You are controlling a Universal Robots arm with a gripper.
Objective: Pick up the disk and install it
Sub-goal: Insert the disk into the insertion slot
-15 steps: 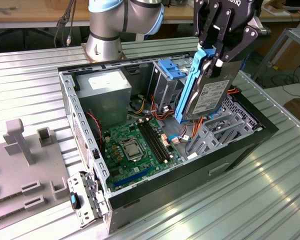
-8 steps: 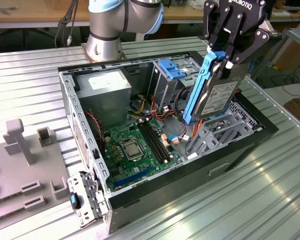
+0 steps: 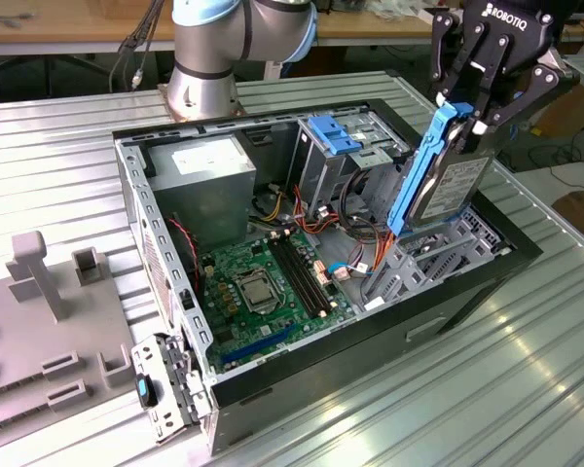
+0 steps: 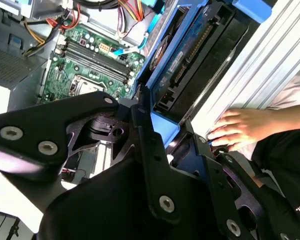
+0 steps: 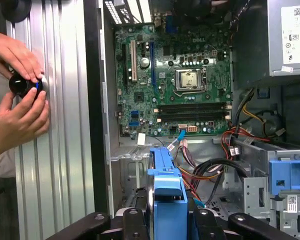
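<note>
We see the gripper (image 3: 464,115) clenched on the disk (image 3: 450,190), pinching the top end of its blue carrier frame (image 3: 419,180). The disk's held on edge and tilted, w/ the label side facing the exterior view's right. It hangs over the open PC case (image 3: 389,336), at the end on the exterior view's right. Its low end is down by the grey bay there; we can't tell if they touch. Inside the case are the green motherboard (image 3: 263,282), grey PSU box (image 3: 206,175) and blue-tabbed drive cage (image 3: 333,136), w/ red and orange cables nearby. The case lies on the ribbed metal worktop (image 3: 487,389). In the first wrist view the frame runs between the gripper's black fingers (image 5: 201,220), and a person's hands (image 5: 17,112) hold a small black knob (image 5: 21,85) on the worktop beside the case. In the second wrist view one hand (image 4: 240,127) rests there too.
</note>
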